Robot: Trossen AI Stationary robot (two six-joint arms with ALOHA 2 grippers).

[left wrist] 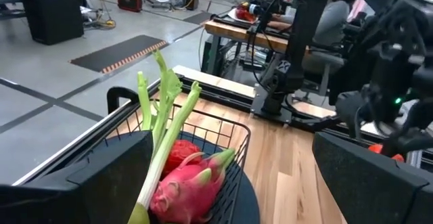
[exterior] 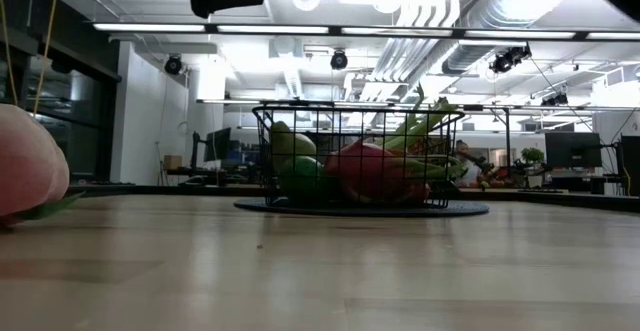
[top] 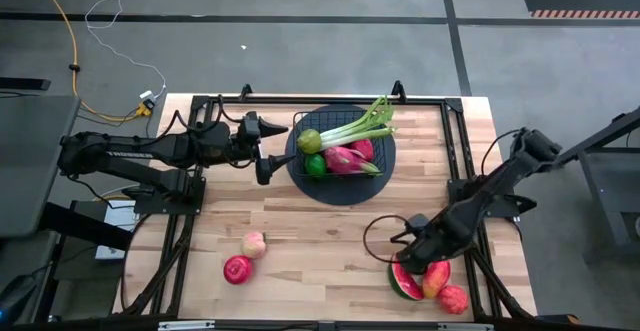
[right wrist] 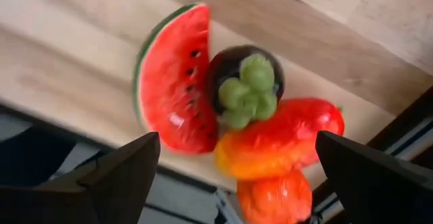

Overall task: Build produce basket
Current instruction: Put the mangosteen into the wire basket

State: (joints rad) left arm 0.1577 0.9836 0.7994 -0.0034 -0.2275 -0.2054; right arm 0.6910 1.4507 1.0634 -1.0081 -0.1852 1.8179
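My right gripper point(top: 418, 254) hangs over the near right corner of the table point(top: 320, 241), fingers spread wide with nothing between them. Right under it sits a cluster: watermelon slice point(right wrist: 177, 82), a dark round fruit with a green top point(right wrist: 247, 78) touching the slice, and a red-orange mango point(right wrist: 284, 139) pressed against both. An orange-red fruit point(right wrist: 274, 197) lies just past the mango, at the table edge. In the high view the slice point(top: 404, 281) sits just beside my fingertips.

My left gripper point(top: 262, 149) waits off the left side of the basket point(top: 300, 136), above the table, jaws apart and empty.

The basket stands on a dark round mat point(top: 340, 193) at the far middle of the table. Inside: green-white leafy stalk point(top: 362, 126) lying across and sticking out over the far right rim, pink dragon fruit point(top: 345, 159), a yellow-green fruit point(top: 309, 140), a green pepper point(top: 316, 166), and a red piece point(top: 364, 150) beside the dragon fruit.

Well apart, near left of the table: a peach point(top: 254, 244) and a red apple point(top: 237, 269), touching or nearly so, can't tell which.
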